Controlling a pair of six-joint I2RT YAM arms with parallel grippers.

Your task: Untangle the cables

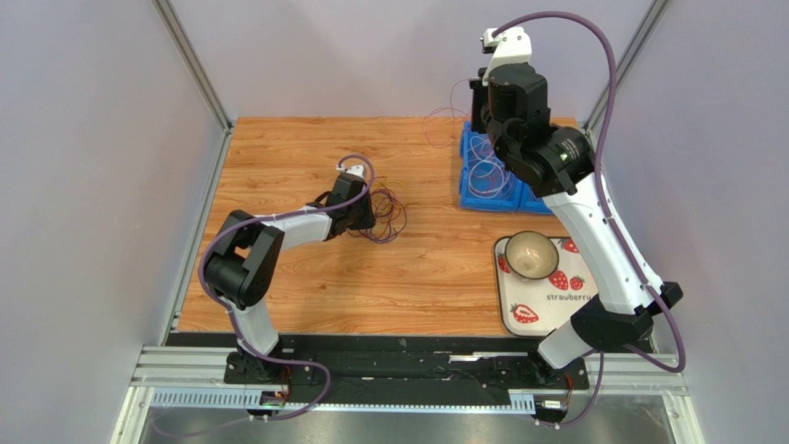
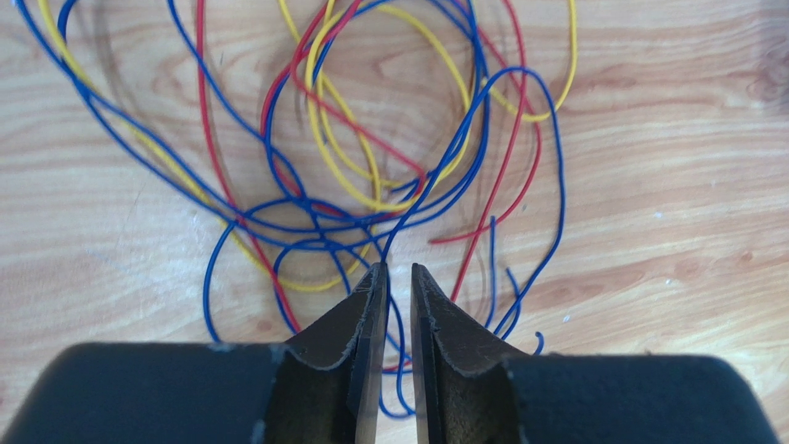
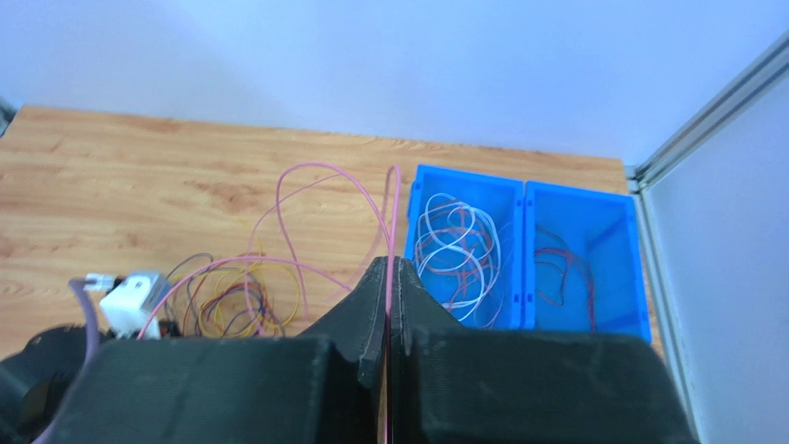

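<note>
Left gripper (image 2: 396,277): jaws a narrow gap apart, one blue strand (image 2: 394,231) running lengthwise through the gap, not visibly pinched.
Tangle of cables (image 2: 370,157): flat on the table (image 2: 648,231), directly ahead of those tips; left arm nearer.
Right gripper (image 3: 389,268): raised far right near the blue bins (image 3: 528,250), closed on a pink cable (image 3: 319,171) looping left toward the tangle.

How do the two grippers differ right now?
The left gripper sits low over the tangled pile on the table; the right gripper hangs high near the blue bins. The left gripper's jaws stand slightly apart around a blue wire; the right gripper's are shut on a pink wire. Both are black.
</note>
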